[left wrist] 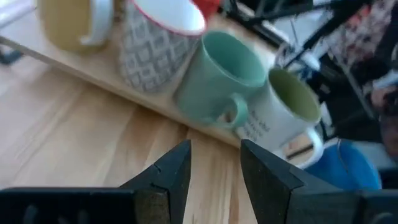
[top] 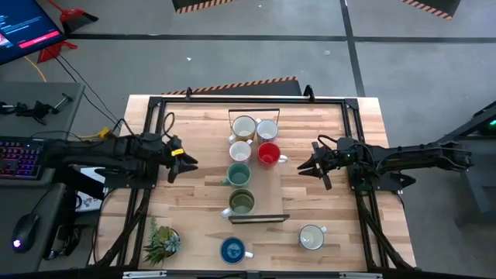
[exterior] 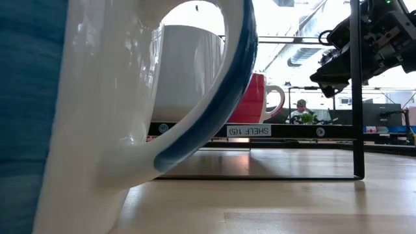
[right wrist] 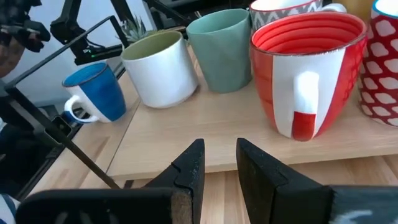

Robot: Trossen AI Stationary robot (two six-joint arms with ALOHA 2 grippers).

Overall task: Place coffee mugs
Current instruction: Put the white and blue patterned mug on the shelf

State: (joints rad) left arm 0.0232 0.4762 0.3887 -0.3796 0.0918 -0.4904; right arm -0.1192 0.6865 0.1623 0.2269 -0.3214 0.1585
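Note:
Several mugs stand upright on a low wooden shelf (top: 271, 188) in the table's middle: a cream one (top: 243, 126), a patterned white one (top: 266, 129), another white one (top: 239, 150), a red one (top: 269, 153), a teal-green one (top: 238, 174) and an olive-lined one (top: 242, 201). A blue mug (top: 232, 249) and a white mug (top: 311, 237) stand on the table near its front edge. My left gripper (top: 184, 163) hovers left of the shelf, open and empty. My right gripper (top: 307, 166) hovers right of the red mug, open and empty.
A small spiky green potted plant (top: 161, 242) stands at the table's near left corner. A black metal frame (top: 252, 101) runs around the table top. Bare wood lies left and right of the shelf. A person shows far off in the low view (exterior: 301, 108).

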